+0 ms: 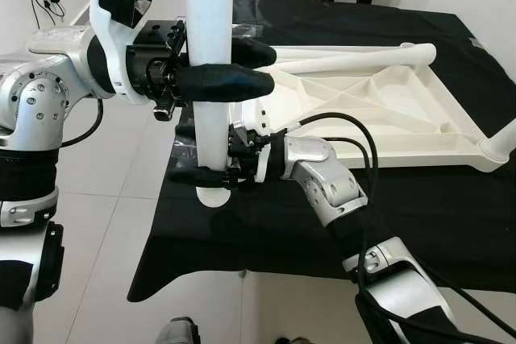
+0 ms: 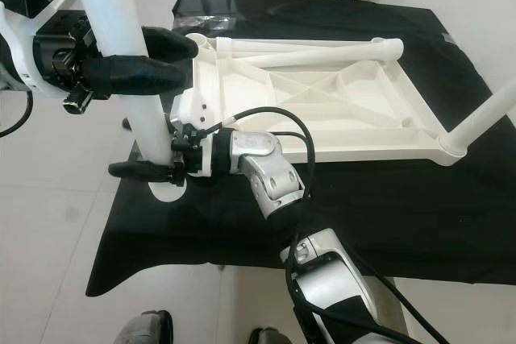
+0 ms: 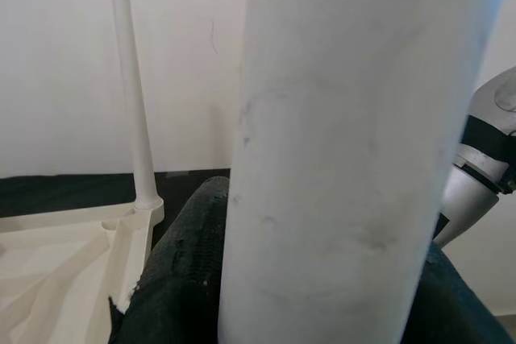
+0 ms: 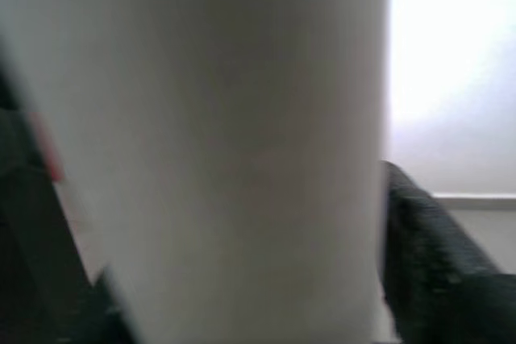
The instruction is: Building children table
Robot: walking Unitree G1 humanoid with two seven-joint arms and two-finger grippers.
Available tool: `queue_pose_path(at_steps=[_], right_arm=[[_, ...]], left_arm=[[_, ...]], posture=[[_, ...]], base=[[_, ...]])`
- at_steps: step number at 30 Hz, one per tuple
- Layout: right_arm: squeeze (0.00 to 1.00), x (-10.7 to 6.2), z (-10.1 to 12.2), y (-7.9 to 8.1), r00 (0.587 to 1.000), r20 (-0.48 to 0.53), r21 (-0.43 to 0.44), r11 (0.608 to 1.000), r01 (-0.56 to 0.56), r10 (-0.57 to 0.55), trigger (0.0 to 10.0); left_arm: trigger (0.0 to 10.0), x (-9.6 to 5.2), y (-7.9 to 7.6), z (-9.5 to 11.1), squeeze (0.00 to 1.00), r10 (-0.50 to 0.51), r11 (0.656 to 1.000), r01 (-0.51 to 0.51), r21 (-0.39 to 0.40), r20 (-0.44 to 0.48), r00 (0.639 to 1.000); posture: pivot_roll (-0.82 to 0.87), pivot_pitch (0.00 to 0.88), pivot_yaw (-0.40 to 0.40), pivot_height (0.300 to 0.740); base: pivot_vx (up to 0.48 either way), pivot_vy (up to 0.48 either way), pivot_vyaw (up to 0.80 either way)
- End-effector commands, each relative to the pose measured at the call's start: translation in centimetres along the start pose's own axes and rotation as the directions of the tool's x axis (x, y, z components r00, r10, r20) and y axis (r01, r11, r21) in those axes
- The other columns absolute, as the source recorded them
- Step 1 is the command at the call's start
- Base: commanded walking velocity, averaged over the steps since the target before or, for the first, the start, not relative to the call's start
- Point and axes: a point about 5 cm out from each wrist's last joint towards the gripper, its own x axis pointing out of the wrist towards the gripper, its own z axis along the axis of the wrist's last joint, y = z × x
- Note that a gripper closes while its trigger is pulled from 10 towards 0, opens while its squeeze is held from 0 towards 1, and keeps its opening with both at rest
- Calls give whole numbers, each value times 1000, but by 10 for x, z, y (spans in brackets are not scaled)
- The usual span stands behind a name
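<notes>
Left tool (image 1: 211, 70) grips my upright white leg (image 1: 208, 22) high up; right tool (image 1: 211, 157) clamps it below, seemingly near the tabletop (image 1: 379, 110) corner.

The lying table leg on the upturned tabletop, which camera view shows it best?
The right eye view: the lying table leg shows full length across the upturned tabletop, unobstructed. In the left eye view the left hand and the held leg cover its near end. The wrist views are too close to the held leg.
</notes>
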Motion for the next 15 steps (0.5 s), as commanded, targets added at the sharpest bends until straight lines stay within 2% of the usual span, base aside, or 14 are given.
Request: queue_pose_path(at_steps=[1,7,8,11,12,14,15], right_arm=[[0,5,7,-3,999,43,15,1000,16,-17,0],[0,4,3,-8,998,12,11,998,54,-54,0],[0,3,3,-11,996,4,5,996,85,-85,0],[0,3,2,-13,994,-1,0,994,106,-106,0],[0,2,1,-16,990,-6,-6,990,140,-140,0],[0,2,1,-16,990,-6,-6,990,140,-140,0],[0,1,1,-19,984,-8,-12,984,177,-177,0]], left_arm=[[0,20,-14,0,0,-235,971,238,-38,76,969],[0,21,-13,-1,0,-213,976,216,-27,88,973],[3020,20,-11,0,0,-190,981,194,-26,110,976],[3020,20,-10,1,0,-174,984,179,-27,126,977],[10000,21,-6,3,1000,-122,991,129,-34,159,980],[10000,21,-6,3,1000,-122,991,129,-34,159,980],[10000,19,-2,5,1000,-71,996,80,-42,190,979]], posture=[[133,91,-50,740],[128,95,-53,740],[128,96,-54,740],[128,96,-54,740],[127,99,-53,740],[127,99,-53,740],[127,103,-53,740]], base=[[0,0,0],[0,0,0],[0,0,0],[0,0,0],[0,0,0],[0,0,0],[0,0,0]])
